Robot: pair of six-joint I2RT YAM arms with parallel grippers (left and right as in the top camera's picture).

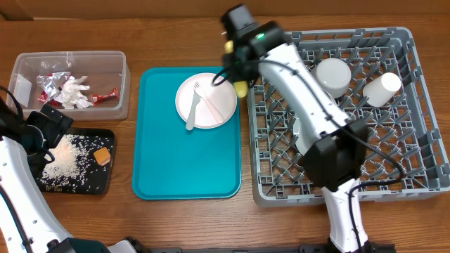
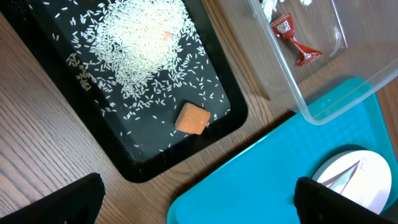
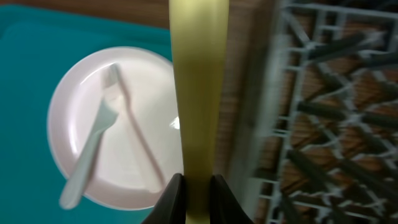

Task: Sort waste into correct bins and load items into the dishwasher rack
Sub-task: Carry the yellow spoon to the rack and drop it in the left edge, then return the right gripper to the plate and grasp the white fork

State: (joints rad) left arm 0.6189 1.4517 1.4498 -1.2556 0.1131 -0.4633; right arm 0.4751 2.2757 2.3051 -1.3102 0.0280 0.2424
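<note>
My right gripper [image 3: 198, 190] is shut on the yellow spoon [image 3: 199, 93], held above the gap between the teal tray and the dishwasher rack [image 1: 415, 186]; it shows overhead [image 1: 240, 87] too. A pale pink plate [image 1: 205, 99] with a pink fork and a pale grey-green knife lies on the teal tray [image 1: 186, 172]. The clear tub [image 1: 121, 84] holds foil wrappers [image 1: 105, 96] and a white napkin [image 1: 72, 90]. The black tray [image 2: 155, 163] holds rice [image 2: 137, 43] and the orange cube [image 2: 191, 118]. My left gripper [image 2: 199, 199] is open, above the black tray's corner. A white cup [image 1: 382, 88] and a bowl [image 1: 332, 75] sit in the rack.
The rack fills the right side of the table. The teal tray lies in the middle, between the bins and the rack. Bare wooden table [image 1: 84, 218] runs along the front edge.
</note>
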